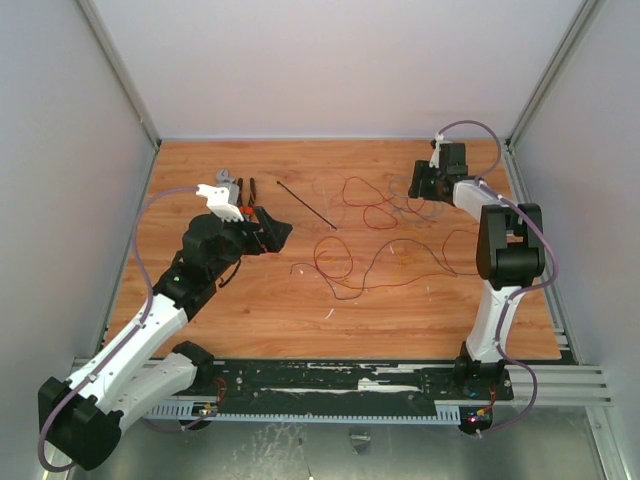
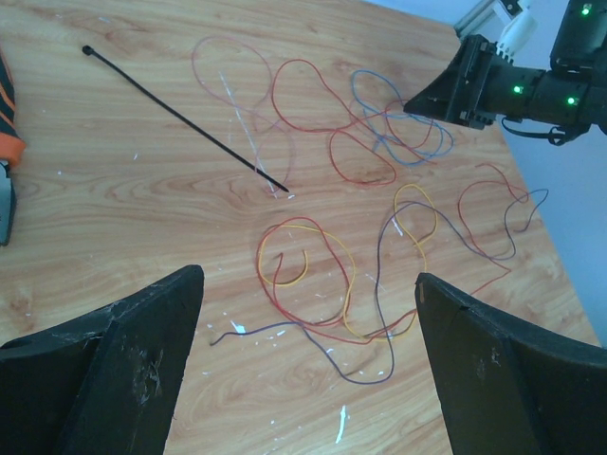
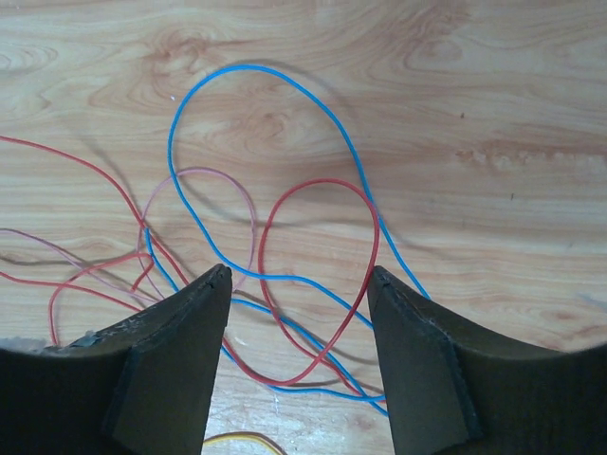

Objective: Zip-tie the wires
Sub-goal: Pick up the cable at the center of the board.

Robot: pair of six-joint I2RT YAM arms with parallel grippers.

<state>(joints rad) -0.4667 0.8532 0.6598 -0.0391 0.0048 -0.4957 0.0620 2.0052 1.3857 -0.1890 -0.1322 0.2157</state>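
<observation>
Wood grain, coloured plastic and scuffed matt black

The table (image 1: 430, 320) is smooth, pale wood-grain board, flecked with white scuffs. The wires (image 2: 379, 256) have thin, slightly glossy plastic coats; the zip tie (image 2: 180, 114) is smooth dark plastic. The fingers (image 2: 123, 370) of the left gripper (image 2: 308, 275) are matt black, scratched and chipped at the edges; those of the right gripper (image 3: 299, 270) look as dull.
</observation>
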